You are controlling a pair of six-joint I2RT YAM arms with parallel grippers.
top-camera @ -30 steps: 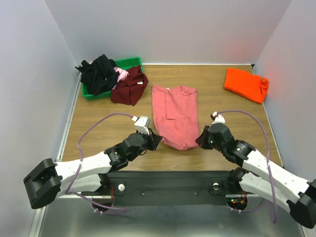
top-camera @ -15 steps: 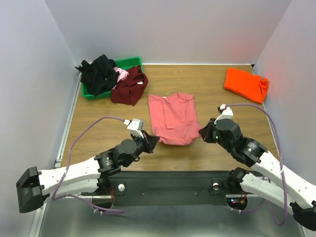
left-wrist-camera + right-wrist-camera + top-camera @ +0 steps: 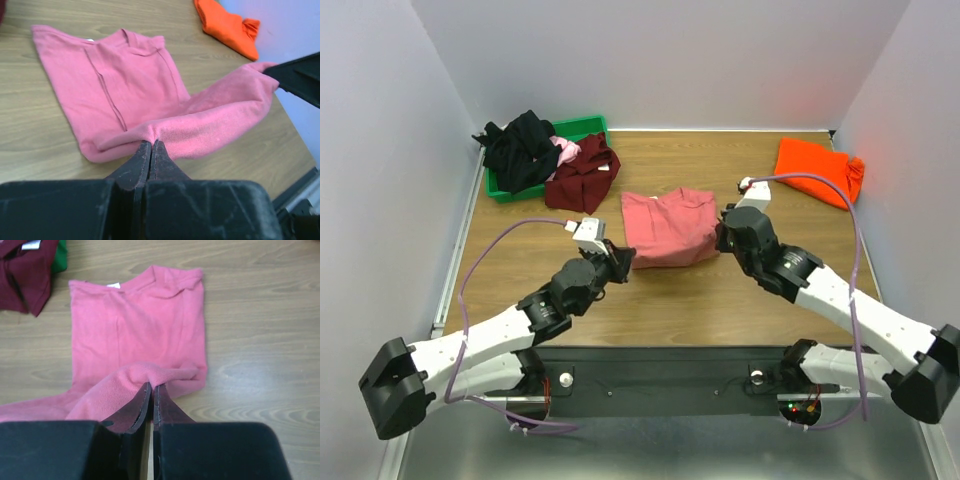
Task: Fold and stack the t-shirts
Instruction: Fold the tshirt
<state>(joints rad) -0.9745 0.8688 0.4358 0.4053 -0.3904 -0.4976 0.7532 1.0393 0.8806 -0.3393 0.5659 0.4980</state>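
Both hands are clamped on the salmon-pink t-shirt (image 3: 665,225): the left hand (image 3: 620,262) pinches the near-left corner of its lower edge, and the right hand (image 3: 724,235) pinches the near-right corner. Each has its fingers pressed together on a small fold of cloth. The shirt lies near the middle of the tabletop (image 3: 750,300) with its collar toward the far wall and a white neck label (image 3: 114,286) showing inside the neckline. Its upper part rests flat on the wood, while the lower part is raised and doubled back toward the collar, the gripped edge stretched as a soft roll between the two hands. Well apart, in the far right corner, an orange t-shirt (image 3: 815,170) lies folded in a neat bundle. At the far left a maroon t-shirt (image 3: 582,175) spills from the green bin (image 3: 582,127) onto the wood, beside a black t-shirt (image 3: 520,148) heaped over the bin's left end, and a light pink t-shirt (image 3: 565,150) peeks out between the two.
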